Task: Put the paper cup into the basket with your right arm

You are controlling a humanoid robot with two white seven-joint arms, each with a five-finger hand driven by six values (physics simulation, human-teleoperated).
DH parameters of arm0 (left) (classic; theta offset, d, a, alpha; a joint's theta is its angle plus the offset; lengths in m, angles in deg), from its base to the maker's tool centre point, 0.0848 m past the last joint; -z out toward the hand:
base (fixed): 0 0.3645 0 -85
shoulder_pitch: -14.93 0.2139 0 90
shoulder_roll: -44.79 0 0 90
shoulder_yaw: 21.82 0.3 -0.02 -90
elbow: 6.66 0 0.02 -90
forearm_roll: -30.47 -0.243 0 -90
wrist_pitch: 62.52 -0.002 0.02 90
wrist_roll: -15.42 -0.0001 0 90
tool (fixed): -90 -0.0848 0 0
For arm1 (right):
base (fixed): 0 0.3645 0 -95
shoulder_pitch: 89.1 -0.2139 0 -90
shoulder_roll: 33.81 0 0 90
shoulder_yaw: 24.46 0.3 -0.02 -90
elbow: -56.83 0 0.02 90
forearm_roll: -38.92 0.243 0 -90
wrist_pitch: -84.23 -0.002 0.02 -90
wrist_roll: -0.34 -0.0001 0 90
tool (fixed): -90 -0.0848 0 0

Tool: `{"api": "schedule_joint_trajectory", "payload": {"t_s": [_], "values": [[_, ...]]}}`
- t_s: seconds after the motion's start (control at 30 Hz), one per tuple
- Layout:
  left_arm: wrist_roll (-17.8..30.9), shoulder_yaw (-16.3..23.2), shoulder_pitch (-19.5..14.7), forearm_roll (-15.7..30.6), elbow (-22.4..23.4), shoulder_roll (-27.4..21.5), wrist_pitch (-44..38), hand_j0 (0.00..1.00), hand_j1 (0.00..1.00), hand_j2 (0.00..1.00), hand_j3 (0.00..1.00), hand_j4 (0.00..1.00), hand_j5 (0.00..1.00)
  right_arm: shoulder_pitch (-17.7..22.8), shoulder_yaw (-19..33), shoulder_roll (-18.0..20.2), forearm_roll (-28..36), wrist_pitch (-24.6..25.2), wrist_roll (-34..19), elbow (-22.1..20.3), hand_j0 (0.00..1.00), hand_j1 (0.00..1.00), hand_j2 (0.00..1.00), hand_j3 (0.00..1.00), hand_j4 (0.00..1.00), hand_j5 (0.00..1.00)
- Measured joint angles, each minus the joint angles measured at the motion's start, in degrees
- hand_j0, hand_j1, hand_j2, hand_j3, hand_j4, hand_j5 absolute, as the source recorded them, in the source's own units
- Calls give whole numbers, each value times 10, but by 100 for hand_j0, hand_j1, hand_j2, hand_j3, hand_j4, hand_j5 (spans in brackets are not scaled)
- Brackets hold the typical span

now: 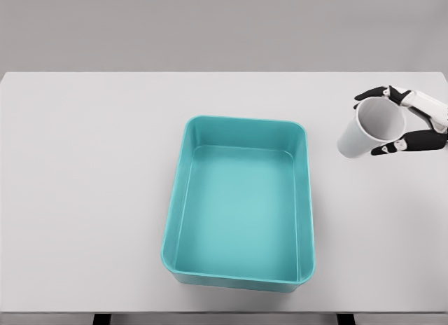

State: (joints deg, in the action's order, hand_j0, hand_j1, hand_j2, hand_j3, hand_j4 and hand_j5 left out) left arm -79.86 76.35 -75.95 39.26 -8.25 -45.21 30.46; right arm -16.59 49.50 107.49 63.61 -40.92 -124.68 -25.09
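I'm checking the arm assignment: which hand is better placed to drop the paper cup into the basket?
Right. The right hand already grips the tilted paper cup, just right of the teal basket. No left arm is visible.

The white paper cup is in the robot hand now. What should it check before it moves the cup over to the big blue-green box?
1. Right robot hand wraps the white paper cup: ok.
2. Cup upright: not ok, it is tilted, mouth toward the hand.
3. Teal rectangular plastic basket has nothing inside: ok.
4. White table between cup and basket free of obstacles: ok.
5. Cup lifted off the table: cannot tell.
6. Left robot hand out of the way: ok, not in view.
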Motion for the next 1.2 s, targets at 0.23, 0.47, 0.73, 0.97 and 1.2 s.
{"api": "schedule_joint_trajectory", "payload": {"t_s": [0.23, 0.47, 0.73, 0.97, 1.2], "values": [[0, 0, 0, 0, 0, 0, 0, 100, 100, 100, 100, 100, 100, 0, 0, 0, -4, 0, 0, -67, 68, 68, 68, 68, 68, 68], [0, 0, 0, 0, 0, 0, 0, 100, 100, 100, 100, 100, 100, -3, -1, -7, -9, 0, 0, -106, 68, 68, 68, 68, 68, 68], [0, 0, 0, 0, 0, 0, 0, 100, 100, 100, 100, 100, 100, -4, -1, -31, -53, 0, 0, -140, 68, 68, 68, 68, 68, 68], [0, 0, 0, 0, 0, 0, 0, 100, 100, 100, 100, 100, 100, -9, -1, -52, -84, 0, 0, -173, 68, 68, 68, 68, 68, 68], [0, 0, 0, 0, 0, 0, 0, 100, 100, 100, 100, 100, 100, -13, -6, -102, -151, 1, 0, -183, 68, 68, 68, 68, 68, 68]]}}
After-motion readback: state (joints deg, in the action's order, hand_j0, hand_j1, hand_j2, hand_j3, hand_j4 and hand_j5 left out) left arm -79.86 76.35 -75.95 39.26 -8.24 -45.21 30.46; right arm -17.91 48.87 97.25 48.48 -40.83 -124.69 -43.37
